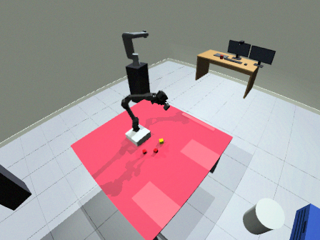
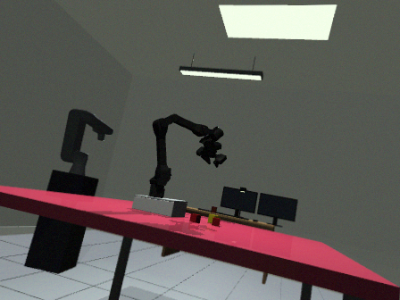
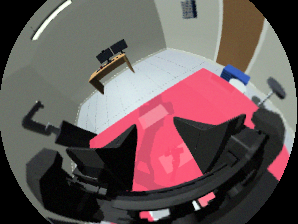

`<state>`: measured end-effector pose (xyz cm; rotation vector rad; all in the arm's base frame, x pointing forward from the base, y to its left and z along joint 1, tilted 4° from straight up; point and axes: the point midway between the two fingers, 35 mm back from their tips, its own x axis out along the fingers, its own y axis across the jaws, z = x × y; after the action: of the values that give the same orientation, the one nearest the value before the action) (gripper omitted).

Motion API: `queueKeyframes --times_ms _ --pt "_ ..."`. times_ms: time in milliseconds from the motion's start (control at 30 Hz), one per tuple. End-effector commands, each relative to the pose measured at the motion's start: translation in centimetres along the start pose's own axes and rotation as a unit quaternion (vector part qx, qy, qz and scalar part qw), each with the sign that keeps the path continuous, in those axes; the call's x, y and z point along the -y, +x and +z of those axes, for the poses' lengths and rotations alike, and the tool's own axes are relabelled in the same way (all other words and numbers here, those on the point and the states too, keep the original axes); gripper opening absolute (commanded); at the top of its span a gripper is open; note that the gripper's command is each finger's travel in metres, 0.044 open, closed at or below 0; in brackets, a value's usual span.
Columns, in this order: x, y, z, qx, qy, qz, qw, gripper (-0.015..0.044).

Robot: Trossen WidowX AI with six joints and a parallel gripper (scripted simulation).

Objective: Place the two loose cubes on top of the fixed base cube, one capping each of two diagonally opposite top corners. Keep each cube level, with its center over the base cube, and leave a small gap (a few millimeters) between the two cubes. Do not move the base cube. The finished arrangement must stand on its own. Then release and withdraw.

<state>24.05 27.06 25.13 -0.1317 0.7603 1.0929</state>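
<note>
A yellow cube (image 1: 161,141) (image 2: 210,217) and two red cubes (image 1: 144,151) (image 1: 156,150) (image 2: 195,217) (image 2: 216,220) sit apart on the red table (image 1: 186,171) (image 2: 277,250), just in front of the arm's white base block (image 1: 138,136) (image 2: 159,205). All three cubes rest on the table top, none stacked. My gripper (image 1: 166,106) (image 2: 215,160) (image 3: 154,123) is open and empty. It hangs high in the air above the table, behind and well above the cubes, pointing down at a slant. In the wrist view the cubes are too small to make out.
A black pedestal with a second dark arm (image 1: 137,76) (image 2: 67,214) stands behind the table. A wooden desk with two monitors (image 1: 228,66) (image 2: 259,207) is farther off. A white cylinder (image 1: 263,216) and a blue box (image 1: 305,223) stand on the floor at front right.
</note>
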Motion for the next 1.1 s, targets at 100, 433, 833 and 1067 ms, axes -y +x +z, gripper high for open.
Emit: queueKeyframes --times_ms 100,433,833,1067 --pt "6.8 -0.9 -2.2 -0.040 -0.024 -0.083 0.995 0.0265" --pt "15.6 -4.4 -7.1 -0.124 -0.050 -0.177 0.975 0.0265" --pt "22.8 -10.5 -15.0 -0.249 -0.061 -0.226 0.940 0.0265" --pt "25.0 -14.4 -20.1 -0.322 -0.059 -0.221 0.919 0.0265"
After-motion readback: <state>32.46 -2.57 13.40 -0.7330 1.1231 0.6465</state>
